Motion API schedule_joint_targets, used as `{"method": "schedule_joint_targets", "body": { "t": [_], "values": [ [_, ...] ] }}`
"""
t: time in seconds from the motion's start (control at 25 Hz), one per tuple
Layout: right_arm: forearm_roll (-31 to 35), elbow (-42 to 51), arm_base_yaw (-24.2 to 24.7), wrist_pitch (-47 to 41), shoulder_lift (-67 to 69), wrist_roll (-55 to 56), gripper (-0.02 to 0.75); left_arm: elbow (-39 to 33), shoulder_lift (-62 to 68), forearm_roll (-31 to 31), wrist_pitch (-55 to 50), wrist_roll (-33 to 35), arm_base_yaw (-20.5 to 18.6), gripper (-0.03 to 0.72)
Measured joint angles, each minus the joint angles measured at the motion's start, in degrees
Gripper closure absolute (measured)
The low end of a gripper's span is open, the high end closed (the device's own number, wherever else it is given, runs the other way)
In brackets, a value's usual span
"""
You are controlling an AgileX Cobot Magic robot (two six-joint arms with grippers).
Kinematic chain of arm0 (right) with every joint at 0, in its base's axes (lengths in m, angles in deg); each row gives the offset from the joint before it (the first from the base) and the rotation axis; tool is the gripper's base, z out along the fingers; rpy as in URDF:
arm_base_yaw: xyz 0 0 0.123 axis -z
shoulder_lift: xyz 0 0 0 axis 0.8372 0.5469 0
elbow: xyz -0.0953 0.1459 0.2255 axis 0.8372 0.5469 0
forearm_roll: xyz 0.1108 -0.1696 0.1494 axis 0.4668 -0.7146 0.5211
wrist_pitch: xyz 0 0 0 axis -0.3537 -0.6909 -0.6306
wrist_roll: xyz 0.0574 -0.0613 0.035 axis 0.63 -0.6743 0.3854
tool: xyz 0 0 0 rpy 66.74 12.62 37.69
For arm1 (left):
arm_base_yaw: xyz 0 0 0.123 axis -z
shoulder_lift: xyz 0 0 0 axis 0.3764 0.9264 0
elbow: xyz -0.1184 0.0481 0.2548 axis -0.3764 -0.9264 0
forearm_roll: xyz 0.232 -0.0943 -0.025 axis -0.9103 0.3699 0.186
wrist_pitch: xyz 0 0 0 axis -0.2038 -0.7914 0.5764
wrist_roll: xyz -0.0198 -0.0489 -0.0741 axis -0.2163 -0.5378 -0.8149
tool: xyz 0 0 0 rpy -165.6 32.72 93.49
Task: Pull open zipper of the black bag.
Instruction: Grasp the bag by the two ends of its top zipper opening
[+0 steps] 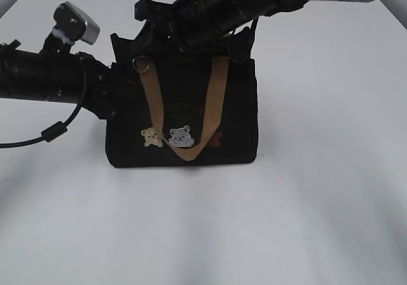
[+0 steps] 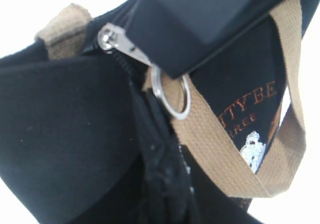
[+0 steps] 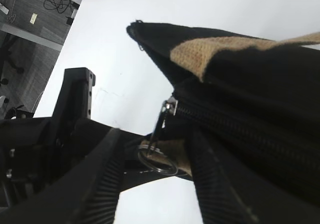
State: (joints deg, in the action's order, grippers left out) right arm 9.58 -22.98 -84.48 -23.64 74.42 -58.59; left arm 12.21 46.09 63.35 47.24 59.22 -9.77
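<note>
The black bag [image 1: 184, 113] stands upright on the white table, tan handle and bear patches facing me. Its zipper [image 3: 240, 129] runs along the top rim; the silver slider [image 3: 170, 106] sits near the bag's left end, and the ring pull [image 3: 156, 160] hangs below it. My right gripper [image 3: 156, 144] is open, its ribbed fingers [image 3: 105, 184] on either side of the ring without touching it. My left gripper [image 1: 113, 97] is shut on the bag's left end, where black fabric [image 2: 160, 174] bunches. The ring pull [image 2: 170, 94] and slider [image 2: 107, 38] also show in the left wrist view.
The white table [image 1: 318, 202] spreads out on all sides of the bag. A black cable [image 1: 54, 132] loops below the left arm. The right arm [image 1: 254, 2] crosses above the bag from the upper right. Beyond the table's far edge lies a grey floor with cables [image 3: 30, 14].
</note>
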Motion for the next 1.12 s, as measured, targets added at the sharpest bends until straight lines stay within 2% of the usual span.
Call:
{"method": "schedule_joint_targets", "body": {
  "t": [0.16, 0.4, 0.68, 0.96, 1.12],
  "values": [
    [-0.3, 0.0, 0.1, -0.3, 0.0, 0.0, 0.38, 0.0, 0.0, 0.0, 0.0, 0.0, 0.0, 0.622],
    [-4.2, 0.0, 0.7, -2.1, -1.7, 0.6, 0.38, 0.0, 0.0, 0.0, -0.4, 0.0, 0.0, 0.622],
    [-4.4, 0.0, 0.6, -2.4, -2.8, 2.9, 0.38, 0.0, 0.0, 0.0, -0.6, 0.0, 0.0, 0.622],
    [1.9, 0.0, 0.6, -2.4, -2.8, 2.1, 0.38, 0.0, 0.0, 0.0, -0.6, 0.0, 0.0, 0.622],
    [2.9, 0.0, 0.6, -2.4, -2.8, 1.9, 0.38, 0.0, 0.0, 0.0, -0.6, 0.0, 0.0, 0.622]
  ]
}}
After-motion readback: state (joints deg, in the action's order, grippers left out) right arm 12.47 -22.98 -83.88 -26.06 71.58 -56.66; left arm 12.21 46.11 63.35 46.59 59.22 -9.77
